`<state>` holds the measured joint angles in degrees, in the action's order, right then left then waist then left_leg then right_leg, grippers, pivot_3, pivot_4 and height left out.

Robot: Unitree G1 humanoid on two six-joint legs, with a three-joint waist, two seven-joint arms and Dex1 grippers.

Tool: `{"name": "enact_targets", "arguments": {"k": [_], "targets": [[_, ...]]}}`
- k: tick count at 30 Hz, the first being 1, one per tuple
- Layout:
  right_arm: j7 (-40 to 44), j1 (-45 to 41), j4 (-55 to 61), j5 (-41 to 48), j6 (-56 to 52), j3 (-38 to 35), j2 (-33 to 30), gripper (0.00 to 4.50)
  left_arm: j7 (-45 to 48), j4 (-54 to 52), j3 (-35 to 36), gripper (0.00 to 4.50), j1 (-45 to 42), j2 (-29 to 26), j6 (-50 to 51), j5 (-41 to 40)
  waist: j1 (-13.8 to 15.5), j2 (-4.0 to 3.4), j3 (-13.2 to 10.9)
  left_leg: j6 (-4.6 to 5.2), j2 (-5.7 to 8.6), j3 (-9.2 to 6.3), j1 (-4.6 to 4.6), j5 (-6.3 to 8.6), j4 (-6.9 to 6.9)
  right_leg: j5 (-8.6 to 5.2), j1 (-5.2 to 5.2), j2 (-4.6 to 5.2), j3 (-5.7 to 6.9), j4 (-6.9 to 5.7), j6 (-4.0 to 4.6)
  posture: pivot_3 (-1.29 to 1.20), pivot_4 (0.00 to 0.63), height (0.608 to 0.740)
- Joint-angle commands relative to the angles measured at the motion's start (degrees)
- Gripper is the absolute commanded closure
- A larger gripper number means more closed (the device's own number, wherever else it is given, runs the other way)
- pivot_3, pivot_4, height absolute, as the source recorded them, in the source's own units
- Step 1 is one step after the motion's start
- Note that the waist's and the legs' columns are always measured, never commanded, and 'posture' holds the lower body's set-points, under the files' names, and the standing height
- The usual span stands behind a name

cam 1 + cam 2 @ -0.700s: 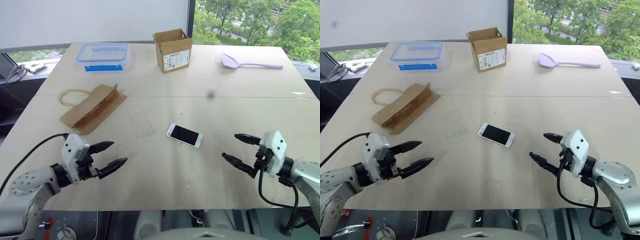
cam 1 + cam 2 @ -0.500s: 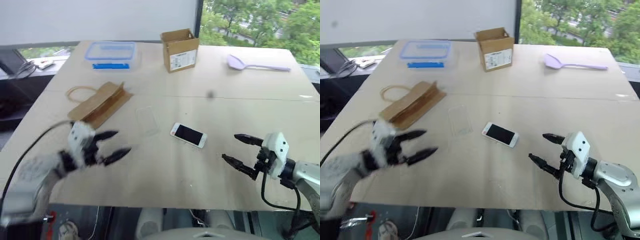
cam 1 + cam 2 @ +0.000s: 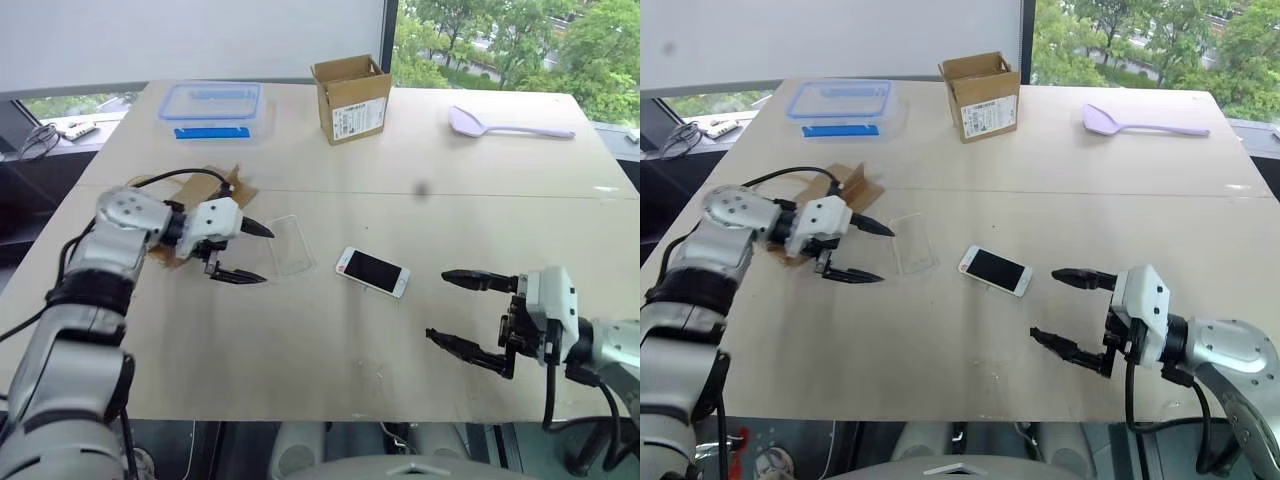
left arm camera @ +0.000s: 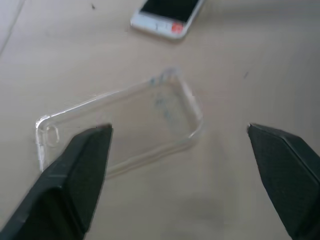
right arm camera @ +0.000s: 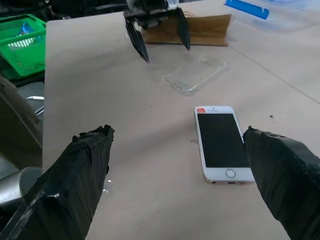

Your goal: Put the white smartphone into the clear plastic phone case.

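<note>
The desk carries both task items near its middle, well in from every edge. The left tool hovers with fingers wide just beside the clear plastic phone case, holding nothing. The right tool hangs wide and empty toward the near edge. The white smartphone lies flat, screen up, beside the case, apart from it. Nothing is grasped yet; picking up and fitting both remain.

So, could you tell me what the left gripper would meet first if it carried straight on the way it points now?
Most likely the clear plastic phone case, lying just ahead of the left gripper with its jaws open; the white smartphone lies beyond.
</note>
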<state>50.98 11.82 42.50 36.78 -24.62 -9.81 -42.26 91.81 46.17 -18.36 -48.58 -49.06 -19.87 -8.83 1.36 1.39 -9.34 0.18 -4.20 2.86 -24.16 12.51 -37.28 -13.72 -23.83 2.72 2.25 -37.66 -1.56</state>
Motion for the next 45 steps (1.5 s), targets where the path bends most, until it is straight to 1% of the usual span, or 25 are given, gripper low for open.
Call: {"name": "enact_targets", "arguments": {"k": [1, 3, 5, 6, 7, 9, 11, 14, 16, 18, 20, 22, 23, 25, 27, 30, 33, 35, 41, 43, 45], "targets": [[-2.52, 1.66, 4.17, 0.23, 0.18, -1.26, 0.29, 0.0, 0.69, 9.91, -5.12, 0.28, -5.16, 2.72, -10.33, 3.89, -0.02, 0.01, -0.01, 0.0, 0.0, 0.0, -0.01, 0.0, -0.02, 0.0, 0.0, 0.0, 0.0, 0.0, 0.0, 0.0, 0.15, 0.74], [-4.1, 2.5, 5.45, 0.6, -0.24, -1.49, 0.61, 0.0, 0.69, 14.3, -6.42, 0.87, -6.98, 4.91, -14.28, 6.53, -0.17, 0.04, -0.02, 0.0, 0.0, -0.02, -0.04, 0.0, -0.04, 0.0, -0.01, 0.01, 0.01, -0.01, -0.01, 0.0, 0.15, 0.74], [-5.39, 3.18, 6.43, 0.53, -0.53, -1.52, 0.66, 0.0, 0.69, 17.32, -7.23, 1.76, -7.97, 6.53, -16.47, 8.1, -0.24, 0.02, 0.01, 0.0, 0.0, -0.03, -0.04, 0.0, -0.05, 0.03, -0.01, 0.0, 0.01, -0.02, -0.05, 0.0, 0.15, 0.74], [-5.95, 3.5, 6.79, 0.39, -0.6, -1.5, 0.61, 0.0, 0.69, 18.31, -7.28, 2.3, -8.29, 7.14, -16.61, 8.21, -0.19, 0.0, 0.02, 0.0, 0.0, -0.03, 0.01, 0.0, -0.05, 0.02, 0.01, 0.01, 0.01, -0.04, -0.06, 0.0, 0.15, 0.74], [-6.39, 3.79, 7.11, 0.24, -0.68, -1.45, 0.55, 0.0, 0.69, 18.88, -7.31, 2.7, -8.49, 7.44, -16.42, 8.09, 0.02, -0.03, 0.04, 0.01, 0.0, -0.03, 0.03, 0.0, -0.05, 0.01, 0.03, 0.01, 0.01, -0.06, -0.04, 0.0, 0.15, 0.74], [-7.31, 4.18, 7.46, 0.24, -1.26, -1.57, 0.3, 0.0, 0.69, 17.4, -9.77, 3.61, -8.51, 6.83, -12.42, 5.59, 0.3, -0.01, 0.05, 0.01, 0.0, -0.08, 0.15, -0.01, -0.09, -0.05, 0.12, 0.02, 0.03, -0.14, 0.04, 0.0, 0.15, 0.74], [-8.72, 3.84, 7.36, 0.34, -2.3, -1.24, 0.39, 0.0, 0.69, 11.74, -12.5, 4.47, -7.42, 5.04, -5.82, -0.46, 0.18, 0.0, 0.05, 0.02, -0.01, -0.11, 0.18, -0.01, -0.14, -0.06, 0.14, 0.02, 0.04, -0.19, 0.04, 0.0, 0.15, 0.74], [-11.74, 1.32, 6.37, -1.73, -4.36, 1.61, 0.65, 0.0, 0.69, -1.33, -15.71, 4.47, -4.65, 0.7, 6.5, -9.97, -0.56, 0.04, 0.02, 0.02, -0.02, -0.07, 0.18, -0.01, -0.16, -0.05, 0.13, 0.04, -0.04, -0.2, 0.05, 0.0, 0.15, 0.74], [-12.78, -0.43, 5.81, -3.09, -4.55, 3.37, 1.08, 0.0, 0.69, -9.46, -16.61, 4.47, -2.64, -2.1, 12.61, -14.19, -0.94, 0.13, -0.04, 0.02, -0.03, -0.04, 0.16, -0.01, -0.15, -0.05, 0.11, 0.03, -0.11, -0.21, 0.06, 0.0, 0.15, 0.74], [-15.08, -2.97, 5.49, -4.72, -6.14, 5.86, 1.73, 0.0, 0.69, -17.79, -14.84, 4.47, 0.24, -3.81, 18.9, -16.78, -1.04, 0.14, -0.05, 0.02, -0.03, -0.05, 0.15, -0.01, -0.12, -0.05, 0.09, 0.02, -0.1, -0.21, 0.06, 0.0, 0.15, 0.74], [-18.44, -7.05, 5.24, -8.87, -10.39, 10.55, 0.95, 0.0, 0.69, -26.14, -11.86, 4.47, 4.25, -5.24, 24.02, -18.08, -1.26, 0.12, -0.06, 0.01, -0.03, -0.03, 0.15, -0.01, -0.07, -0.05, 0.04, -0.02, -0.14, -0.21, 0.05, 0.0, 0.15, 0.74], [-18.74, -11.95, 2.43, -3.92, -17.62, 12.63, 2.37, 0.0, -0.92, -31.06, -8.9, 4.47, 7.48, -5.31, 27.37, -17.49, -1.29, 0.13, -0.07, 0.01, -0.03, 0.0, 0.16, -0.01, -0.06, -0.05, 0.02, -0.02, -0.16, -0.22, 0.04, 0.0, 0.15, 0.74], [-20.27, -15.0, -0.27, -5.45, -19.02, 14.21, 3.66, 0.0, -2.11, -33.04, -7.72, 4.47, 9.08, -5.28, 28.49, -17.11, -1.54, 0.15, -0.07, 0.01, -0.03, -0.01, 0.16, -0.01, -0.06, -0.05, 0.02, -0.03, -0.16, -0.21, 0.04, 0.0, 0.15, 0.74], [-20.32, -19.54, -4.38, -6.94, -20.45, 17.17, 5.46, 0.0, -4.11, -36.07, -5.69, 4.47, 11.47, -4.9, 31.01, -16.32, -1.61, 0.16, -0.08, 0.02, -0.03, -0.01, 0.18, -0.01, -0.08, -0.05, 0.03, -0.03, -0.17, -0.24, 0.04, 0.0, 0.15, 0.74], [-19.66, -25.57, -12.2, -12.02, -19.4, 23.08, 7.21, 0.0, -5.93, -38.91, -3.91, 4.47, 14.42, -4.86, 31.66, -15.26, -1.62, 0.16, -0.08, 0.02, -0.03, -0.02, 0.18, -0.01, -0.08, -0.05, 0.02, -0.04, -0.15, -0.25, 0.03, 0.0, 0.15, 0.74], [-18.84, -31.16, -20.44, -16.1, -18.4, 27.84, 9.72, 0.0, -7.49, -41.52, -1.69, 4.47, 17.34, -4.66, 32.16, -13.77, -1.71, 0.13, -0.1, 0.02, -0.03, 0.02, 0.2, -0.01, -0.08, -0.05, 0.01, -0.04, -0.18, -0.26, 0.04, 0.0, 0.15, 0.74], [-16.56, -34.65, -25.89, -17.97, -18.46, 31.02, 11.71, 0.0, -8.6, -43.88, 0.46, 4.47, 19.98, -4.55, 32.8, -13.37, -1.69, 0.12, -0.11, 0.02, -0.03, 0.0, 0.13, -0.01, -0.06, 0.04, -0.02, -0.05, -0.15, -0.25, -0.07, 0.0, 0.15, 0.74], [-14.41, -36.27, -28.33, -18.68, -19.23, 33.1, 12.37, 0.0, -9.38, -45.29, 1.84, 4.47, 21.89, -4.53, 32.99, -13.12, -1.8, 0.13, -0.1, 0.02, -0.03, 0.03, 0.08, -0.01, -0.06, 0.16, -0.09, -0.05, -0.19, -0.24, 0.04, 0.0, 0.15, 0.74], [-12.73, -38.76, -34.72, -22.59, -18.82, 35.39, 14.22, 0.0, -10.66, -47.83, 4.46, 4.47, 25.49, -4.09, 33.65, -12.53, -2.35, 0.15, -0.08, 0.02, -0.07, 0.05, 0.25, -0.01, -0.04, 0.05, -0.02, -0.08, -0.21, -0.3, -0.1, 0.0, 0.15, 0.74], [-11.94, -39.01, -35.83, -23.2, -18.37, 35.29, 14.48, 0.51, -10.82, -48.22, 4.84, 4.5, 26.01, -3.89, 33.7, -12.26, -2.43, 0.16, -0.04, 0.02, -0.1, 0.06, 0.4, -0.01, -0.03, -0.03, 0.05, -0.12, -0.25, -0.33, 0.0, 0.0, 0.15, 0.74], [-10.41, -38.9, -35.8, -23.44, -17.57, 35.06, 14.19, 1.3, -10.87, -48.29, 5.02, 4.5, 26.07, -3.59, 33.72, -12.0, -2.27, 0.16, -0.03, 0.02, -0.11, 0.02, 0.43, -0.01, -0.04, -0.02, 0.06, -0.14, -0.24, -0.39, 0.05, 0.0, 0.15, 0.74]]}}
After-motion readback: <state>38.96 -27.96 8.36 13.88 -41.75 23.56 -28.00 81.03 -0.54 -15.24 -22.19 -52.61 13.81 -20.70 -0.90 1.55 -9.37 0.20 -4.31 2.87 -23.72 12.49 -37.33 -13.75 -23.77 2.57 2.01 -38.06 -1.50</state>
